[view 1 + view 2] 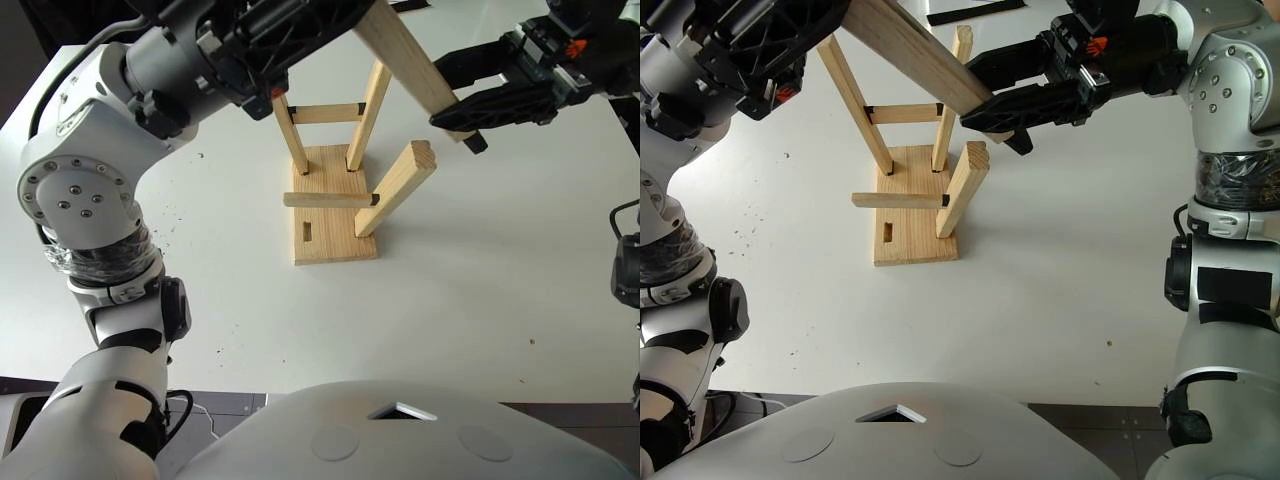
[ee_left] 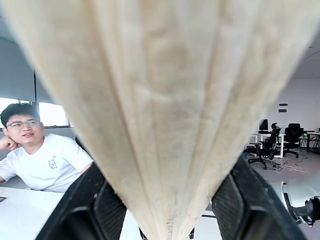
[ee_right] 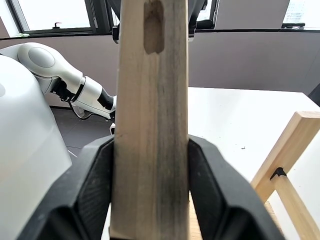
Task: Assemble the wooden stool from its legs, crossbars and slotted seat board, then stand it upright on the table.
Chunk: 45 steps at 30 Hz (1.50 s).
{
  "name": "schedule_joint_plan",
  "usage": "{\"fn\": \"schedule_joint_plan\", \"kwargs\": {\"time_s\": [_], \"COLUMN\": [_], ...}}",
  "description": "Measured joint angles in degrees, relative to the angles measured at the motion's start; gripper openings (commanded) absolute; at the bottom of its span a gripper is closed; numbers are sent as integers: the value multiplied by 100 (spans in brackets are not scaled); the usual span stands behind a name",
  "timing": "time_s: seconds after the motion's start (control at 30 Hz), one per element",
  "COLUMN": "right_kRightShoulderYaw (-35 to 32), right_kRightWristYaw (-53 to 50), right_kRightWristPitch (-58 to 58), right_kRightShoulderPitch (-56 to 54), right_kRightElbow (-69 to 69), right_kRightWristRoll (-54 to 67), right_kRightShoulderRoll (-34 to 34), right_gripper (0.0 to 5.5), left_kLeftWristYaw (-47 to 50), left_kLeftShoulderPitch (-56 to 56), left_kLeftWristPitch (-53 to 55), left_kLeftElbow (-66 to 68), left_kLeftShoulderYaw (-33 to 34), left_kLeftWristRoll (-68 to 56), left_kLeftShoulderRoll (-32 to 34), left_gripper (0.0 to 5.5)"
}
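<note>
Over the white surface (image 1: 480, 300), where the seat board (image 1: 338, 238) lies flat with three legs (image 1: 292, 138) upright, I hold the fourth leg (image 1: 405, 55) clenched in my left tool (image 2: 165, 210) and right tool (image 1: 455, 112), and should seat it squarely in the empty slot (image 1: 308, 232).

Both arms are raised; the black two-finger left gripper (image 1: 312, 28) and the black right gripper (image 1: 456, 112) clamp the same pale wooden leg (image 1: 405, 58).

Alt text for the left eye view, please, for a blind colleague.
Left gripper and right gripper hold one loose leg in the air over the seat board, which lies on the white table with three legs and two crossbars fitted; one slot is open.
</note>
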Motion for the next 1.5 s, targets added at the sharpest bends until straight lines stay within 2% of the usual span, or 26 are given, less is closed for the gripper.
{"fn": "schedule_joint_plan", "kwargs": {"time_s": [0.2,0.23,0.47,0.57,0.7,0.87,1.03,1.17,1.27,1.5], "right_kRightShoulderYaw": [37,26,-384,-770,-1425,-2206,-2514,-2706,-2803,-2273], "right_kRightWristYaw": [21,-16,-444,-748,-1433,-2333,-3150,-3666,-3881,-3771], "right_kRightWristPitch": [-38,-64,-258,-295,-224,-706,-858,-870,-945,-1032], "right_kRightShoulderPitch": [-33,-33,-33,19,462,733,1554,2272,2360,2225], "right_kRightElbow": [109,126,342,226,-156,-317,-1028,-1447,-1490,-861], "right_kRightWristRoll": [-49,-50,-70,-5,208,221,247,275,326,3], "right_kRightShoulderRoll": [6,25,195,184,181,263,471,676,681,531], "right_gripper": [206,242,350,401,403,403,403,403,403,403], "left_kLeftWristYaw": [66,100,177,147,-242,-1364,-2440,-2883,-2937,-2692], "left_kLeftShoulderPitch": [83,83,81,95,246,570,1109,1561,1863,2900], "left_kLeftWristPitch": [-18,-35,-276,-375,-380,-645,-982,-1274,-1434,-1622], "left_kLeftElbow": [-30,-28,118,255,380,813,1264,1465,1494,774], "left_kLeftShoulderYaw": [15,19,225,367,563,861,615,418,379,510], "left_kLeftWristRoll": [46,54,190,258,387,1332,2239,2781,3040,3134], "left_kLeftShoulderRoll": [28,26,99,135,510,1636,2149,2187,2172,1777], "left_gripper": [209,209,208,208,208,208,208,208,208,208]}}
